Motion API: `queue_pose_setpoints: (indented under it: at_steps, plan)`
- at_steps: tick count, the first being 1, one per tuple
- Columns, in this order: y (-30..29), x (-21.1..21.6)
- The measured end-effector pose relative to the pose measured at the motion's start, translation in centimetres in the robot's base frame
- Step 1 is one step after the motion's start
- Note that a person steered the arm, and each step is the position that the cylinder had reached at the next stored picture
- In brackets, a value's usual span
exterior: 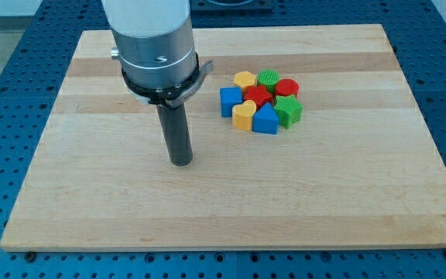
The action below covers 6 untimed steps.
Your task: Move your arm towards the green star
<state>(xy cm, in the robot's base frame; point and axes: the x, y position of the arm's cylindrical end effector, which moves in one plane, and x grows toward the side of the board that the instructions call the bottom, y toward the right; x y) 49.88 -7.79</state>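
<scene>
End effector [178, 132]: a bare dark rod with no jaws to widen or narrow, holding nothing. My tip [180, 161] rests on the counter [91, 201] left of centre in the frame, well apart from every block.

Green star [289, 111]: judged to be the angular green block at the right edge of the cluster, right of centre and in the upper half of the frame. Touching it or just beside it are the blue block [265, 120] and the red cylinder [286, 87]. Further up sits a rounder green block [269, 78], easy to mistake for the target.

Best not to drive straight right and up, since the blue triangle [229, 101] and yellow heart [244, 115] stand in that line and would likely get shoved. Better to sweep right along the bare wood below the cluster, then rise toward the star from the lower right. Slow down close in and stop just beside it, short of contact, to leave the pack undisturbed.
</scene>
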Motion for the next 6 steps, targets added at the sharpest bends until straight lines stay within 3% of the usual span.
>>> queue_pose_setpoints:
  at_steps: [3,6]
  plan:
    - [4.1,-1.1]
    - [17.6,-0.8]
